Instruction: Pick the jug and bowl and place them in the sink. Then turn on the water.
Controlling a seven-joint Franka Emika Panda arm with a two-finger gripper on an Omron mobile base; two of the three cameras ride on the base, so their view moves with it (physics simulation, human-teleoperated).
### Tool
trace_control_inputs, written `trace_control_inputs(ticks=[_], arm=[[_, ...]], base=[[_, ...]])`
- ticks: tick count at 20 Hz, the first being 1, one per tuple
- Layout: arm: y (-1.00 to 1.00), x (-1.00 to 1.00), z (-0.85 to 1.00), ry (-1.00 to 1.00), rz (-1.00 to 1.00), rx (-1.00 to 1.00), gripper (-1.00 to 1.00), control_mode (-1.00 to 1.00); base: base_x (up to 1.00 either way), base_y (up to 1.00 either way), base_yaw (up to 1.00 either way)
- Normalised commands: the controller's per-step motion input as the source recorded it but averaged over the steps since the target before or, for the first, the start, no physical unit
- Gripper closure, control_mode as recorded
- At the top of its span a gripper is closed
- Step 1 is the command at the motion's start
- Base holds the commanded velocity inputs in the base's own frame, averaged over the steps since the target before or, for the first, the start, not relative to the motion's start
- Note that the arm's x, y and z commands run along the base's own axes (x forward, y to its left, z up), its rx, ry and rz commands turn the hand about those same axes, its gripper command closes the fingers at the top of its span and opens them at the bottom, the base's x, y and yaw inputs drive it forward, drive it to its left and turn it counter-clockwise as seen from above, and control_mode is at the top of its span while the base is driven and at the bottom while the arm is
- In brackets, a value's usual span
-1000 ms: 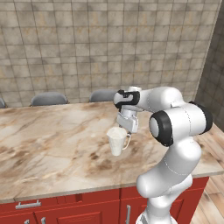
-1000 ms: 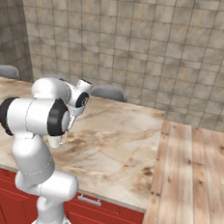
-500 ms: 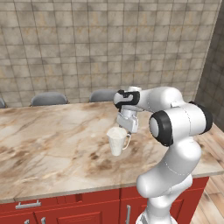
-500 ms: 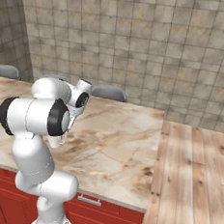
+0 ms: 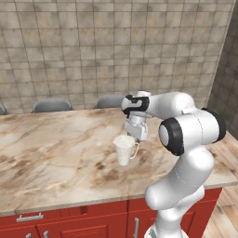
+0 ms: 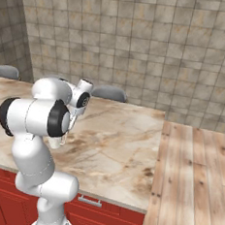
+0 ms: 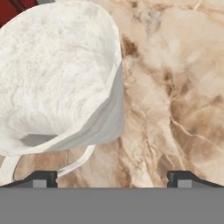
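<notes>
The jug (image 5: 123,149) is a small white tapered pitcher standing upright on the marble counter (image 5: 56,153), its handle turned toward the arm. My gripper (image 5: 135,135) hangs open just above and to the right of its rim, not touching it. In the hand view the jug (image 7: 57,74) fills the upper left, its thin handle (image 7: 74,164) curves down toward the left fingertip (image 7: 43,178), and nothing lies between the tips of my gripper (image 7: 113,177). The bowl and the sink are out of view.
Grey chair backs (image 5: 52,104) (image 5: 109,101) stand behind the counter, against a tiled wall. Red cabinets (image 5: 69,223) run under the counter's front edge. A wooden floor (image 6: 190,180) stretches to the right of the counter's end.
</notes>
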Motion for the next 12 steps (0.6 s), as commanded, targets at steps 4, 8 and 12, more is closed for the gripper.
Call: trace_control_inputs(ticks=[4, 8, 12], arm=[[-0.01, 0.0, 0.11, 0.04, 0.0, 0.0, -1.0, -1.0], [-0.01, 0.0, 0.12, 0.04, 0.0, 0.0, -1.0, -1.0], [-0.06, -0.01, 0.07, 0.04, 0.0, 0.0, -1.0, -1.0]], base=[[0.0, 0.0, 0.0], [0.0, 0.0, 0.0], [0.0, 0.0, 0.0]])
